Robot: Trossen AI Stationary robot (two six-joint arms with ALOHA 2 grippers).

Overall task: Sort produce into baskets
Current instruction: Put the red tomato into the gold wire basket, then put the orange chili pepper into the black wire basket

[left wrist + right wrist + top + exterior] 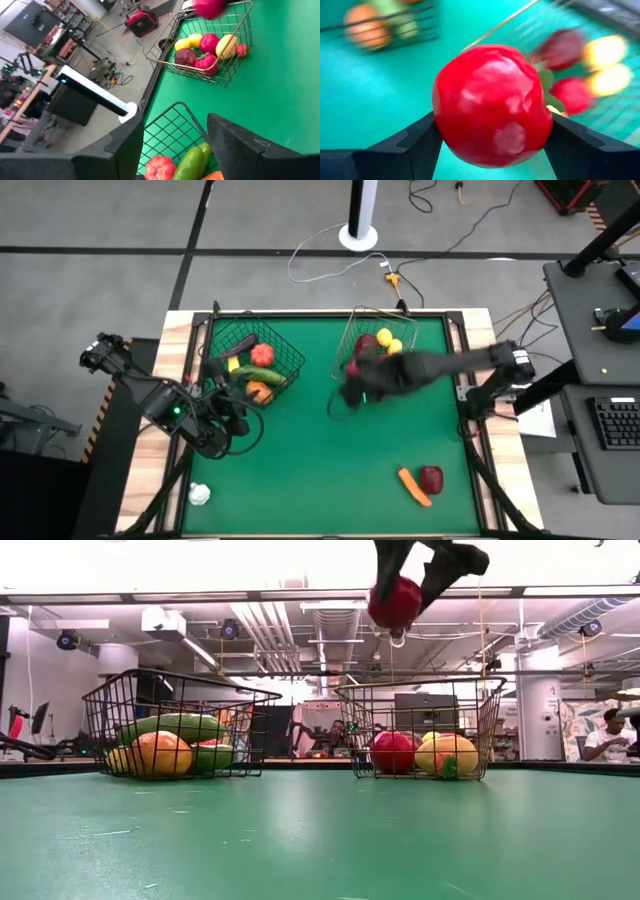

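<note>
The right gripper was clamped on a red fruit, one dark finger pressed against each side of it. In the low view that fruit hung high in the air, above the near rim of the pale wire basket. From above, the right arm reached in from the right edge of the table, with its gripper at the near left corner of that basket.

Inside the pale basket lay more red pieces and some yellow ones, plus one dark red piece.

The left gripper hovered over the near edge of the dark wire basket. Its fingers stood a little apart with nothing between them. Just past them, in that basket, lay a green vegetable beside a bumpy red one. The dark basket also held orange and yellow pieces.

On the green table, near the front right, an orange carrot lay touching a dark red fruit. A white piece sat alone at the front left corner.
</note>
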